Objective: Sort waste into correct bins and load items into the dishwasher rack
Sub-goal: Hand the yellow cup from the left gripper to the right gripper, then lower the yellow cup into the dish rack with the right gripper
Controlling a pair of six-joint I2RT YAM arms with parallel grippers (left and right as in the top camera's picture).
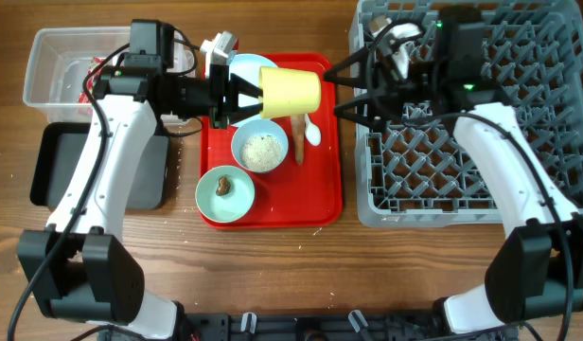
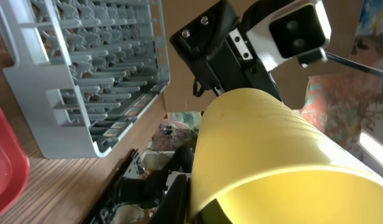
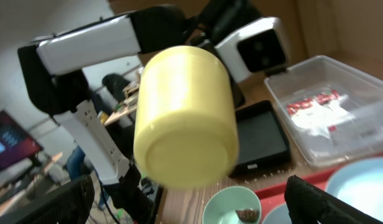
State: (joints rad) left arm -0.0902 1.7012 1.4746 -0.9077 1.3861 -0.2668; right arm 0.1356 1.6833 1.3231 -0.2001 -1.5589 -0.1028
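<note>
cup (image 1: 290, 91): judged light, stiff, slick plastic | my left gripper (image 1: 249, 95) clamped on its rim | my right gripper (image 1: 335, 93) wide open, empty | best hold: across base end

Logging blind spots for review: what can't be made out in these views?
Overhead: plate mostly hidden under the yellow cup and left gripper.
Overhead: part of the rack, masked by the right arm.
Left wrist: the cup fills the lower right; the red tray's contents are out of frame.
</note>
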